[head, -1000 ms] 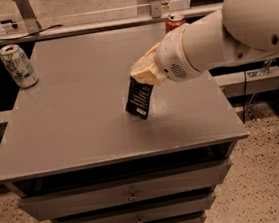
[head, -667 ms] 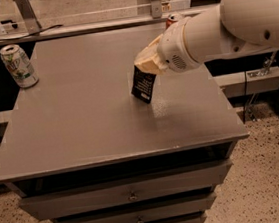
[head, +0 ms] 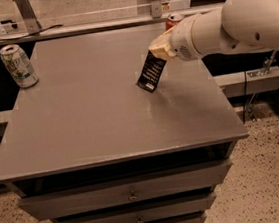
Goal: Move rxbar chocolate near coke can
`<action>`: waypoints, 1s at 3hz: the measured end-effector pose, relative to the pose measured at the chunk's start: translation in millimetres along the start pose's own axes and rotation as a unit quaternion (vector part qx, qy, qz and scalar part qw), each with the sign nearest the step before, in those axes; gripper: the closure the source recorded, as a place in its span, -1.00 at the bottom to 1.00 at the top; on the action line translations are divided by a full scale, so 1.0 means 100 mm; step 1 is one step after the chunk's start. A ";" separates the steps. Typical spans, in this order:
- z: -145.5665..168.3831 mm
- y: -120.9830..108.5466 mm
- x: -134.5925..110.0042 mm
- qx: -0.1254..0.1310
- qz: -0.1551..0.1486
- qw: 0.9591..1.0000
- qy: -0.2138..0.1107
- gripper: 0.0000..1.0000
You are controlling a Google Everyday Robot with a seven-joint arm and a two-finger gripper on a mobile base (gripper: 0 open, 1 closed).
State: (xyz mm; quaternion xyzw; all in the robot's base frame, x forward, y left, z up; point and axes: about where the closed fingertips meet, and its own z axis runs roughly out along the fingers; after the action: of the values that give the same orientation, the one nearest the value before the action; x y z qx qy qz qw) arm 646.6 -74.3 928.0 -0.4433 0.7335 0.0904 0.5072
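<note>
One camera is set high before the worktop [head: 80,120] and tilted down across it toward its far edge. The whole top and the drawer fronts [head: 129,195] are taken in from mid range. The tool [head: 157,50], clamped on the bar [head: 151,72], is framed just right of centre.

Matt table [head: 80,125], smooth gripper [head: 157,50] on rxbar chocolate [head: 150,73]

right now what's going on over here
The robot's gripper is over the back right part of the grey table, holding the rxbar chocolate by its upper end. The bar hangs tilted, its lower end down near the tabletop. The coke can stands just behind at the table's far edge, partly hidden by the arm. A white and green can stands at the back left.
</note>
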 end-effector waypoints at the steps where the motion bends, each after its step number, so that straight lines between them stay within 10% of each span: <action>1: 0.12 -0.34 0.10 0.032 0.006 0.999 -0.001 1.00; 3: 0.10 -0.84 0.34 0.087 0.013 0.996 0.021 1.00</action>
State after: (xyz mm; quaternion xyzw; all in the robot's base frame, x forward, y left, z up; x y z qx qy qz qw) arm 713.1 -136.9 922.2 -0.3895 0.7551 0.0235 0.5269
